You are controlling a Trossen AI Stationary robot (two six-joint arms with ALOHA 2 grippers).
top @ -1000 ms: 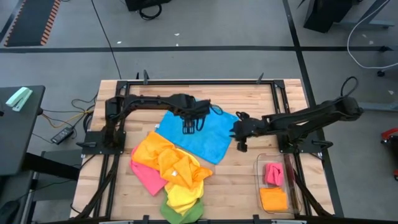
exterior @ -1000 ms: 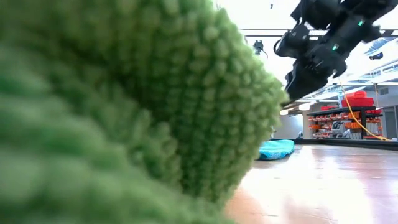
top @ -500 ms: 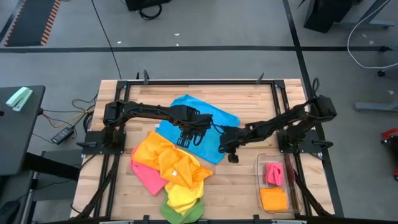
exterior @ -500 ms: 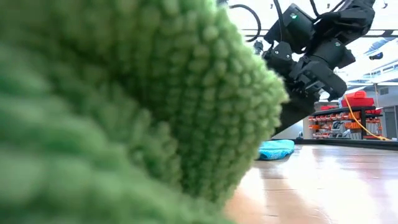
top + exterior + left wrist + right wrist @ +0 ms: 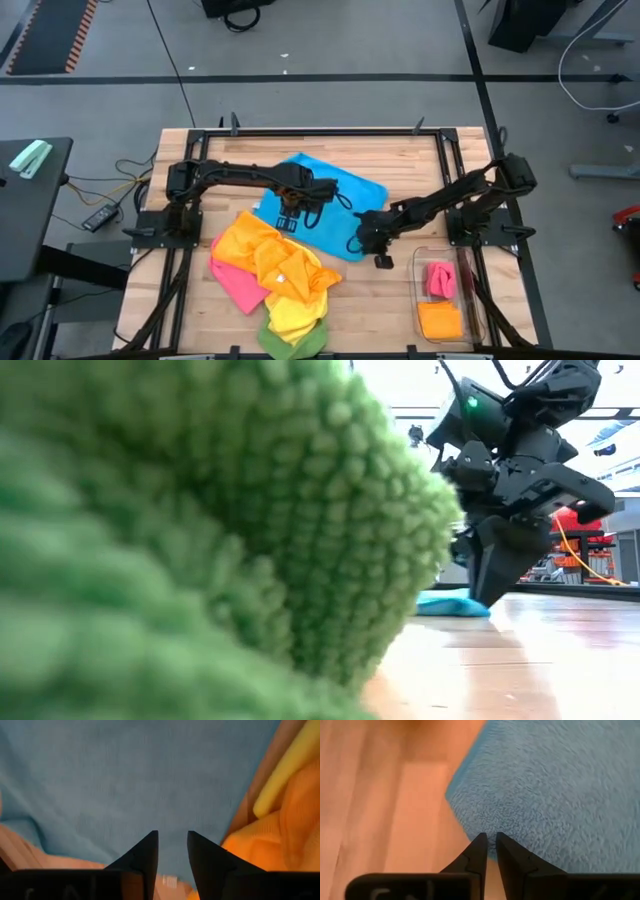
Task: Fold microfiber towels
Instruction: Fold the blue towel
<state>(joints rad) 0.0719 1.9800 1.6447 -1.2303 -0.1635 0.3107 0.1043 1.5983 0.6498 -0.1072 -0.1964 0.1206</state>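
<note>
Wooden table (image 5: pixel 400 160) bears a flat blue towel (image 5: pixel 345 190), both claws narrowly parted over its edges.

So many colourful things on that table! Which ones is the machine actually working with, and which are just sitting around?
Part of the job:
- blue towel, spread flat, with the left gripper and right gripper at its edges
- heap of orange, pink, yellow and green towels
- folded pink and orange towels
- clear bin holding the folded ones

Just lying about:
- cables beside the table

A flat blue microfiber towel (image 5: pixel 318 203) lies mid-table; the heap of orange, pink, yellow and green towels (image 5: pixel 272 282) lies before it, a clear plastic bin (image 5: pixel 441 296) to the right.
</note>
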